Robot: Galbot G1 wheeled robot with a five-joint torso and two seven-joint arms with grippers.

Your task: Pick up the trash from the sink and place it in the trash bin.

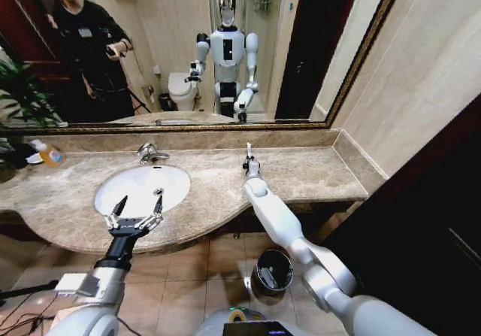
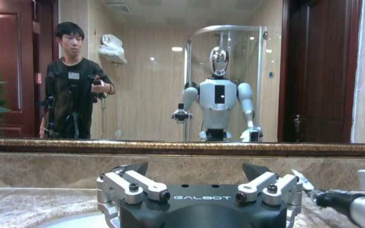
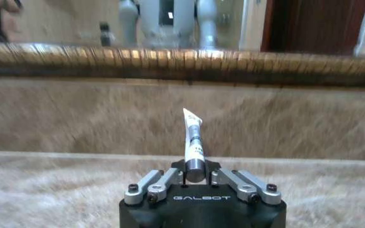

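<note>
My right gripper (image 1: pixel 250 164) hovers over the marble counter to the right of the sink (image 1: pixel 143 187), shut on a thin white tube of trash (image 1: pixel 248 152) that points up. In the right wrist view the tube (image 3: pixel 194 140) stands between the closed fingers of that gripper (image 3: pixel 195 173), facing the backsplash. My left gripper (image 1: pixel 136 210) is open above the basin's front rim, with nothing between its fingers. The left wrist view shows it (image 2: pixel 196 173) spread wide toward the mirror. The trash bin (image 1: pixel 273 270) stands on the tiled floor under the counter's edge, below the right arm.
A chrome faucet (image 1: pixel 150 153) sits behind the basin. An orange-liquid bottle (image 1: pixel 49 154) and a plant (image 1: pixel 15 103) are at the counter's far left. The wall mirror (image 1: pixel 188 43) reflects the robot, a toilet and a person. A dark panel (image 1: pixel 436 223) stands on the right.
</note>
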